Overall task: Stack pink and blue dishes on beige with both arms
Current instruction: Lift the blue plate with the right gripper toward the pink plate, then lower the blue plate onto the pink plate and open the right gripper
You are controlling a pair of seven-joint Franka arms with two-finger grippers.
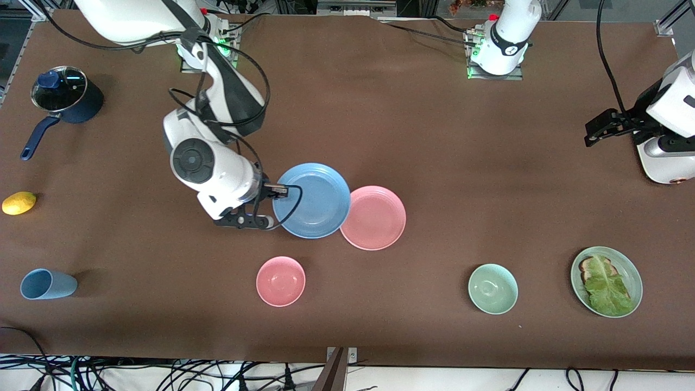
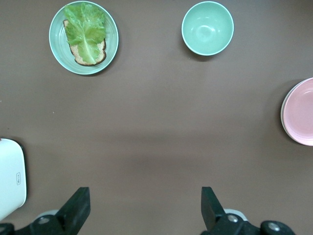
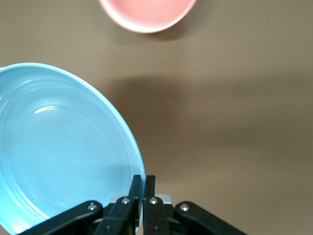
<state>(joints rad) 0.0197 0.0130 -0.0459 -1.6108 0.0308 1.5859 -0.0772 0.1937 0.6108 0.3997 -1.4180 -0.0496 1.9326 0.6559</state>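
Observation:
My right gripper (image 1: 275, 216) (image 3: 142, 182) is shut on the rim of the blue plate (image 1: 312, 200) (image 3: 58, 147), at its edge toward the right arm's end of the table. The plate is held off the table, and in the front view its other edge overlaps the pink plate (image 1: 374, 218) (image 2: 301, 112). In the left wrist view a thin pale edge shows under the pink plate's rim; otherwise the beige plate is hidden. My left gripper (image 1: 593, 134) (image 2: 144, 208) waits open and empty over bare table at the left arm's end.
Nearer the front camera stand a pink bowl (image 1: 280, 281) (image 3: 146, 12), a pale green bowl (image 1: 493, 289) (image 2: 208, 28) and a green plate with toast and lettuce (image 1: 606, 281) (image 2: 83, 37). A blue cup (image 1: 48, 284), lemon (image 1: 19, 203) and dark pot (image 1: 65, 98) occupy the right arm's end.

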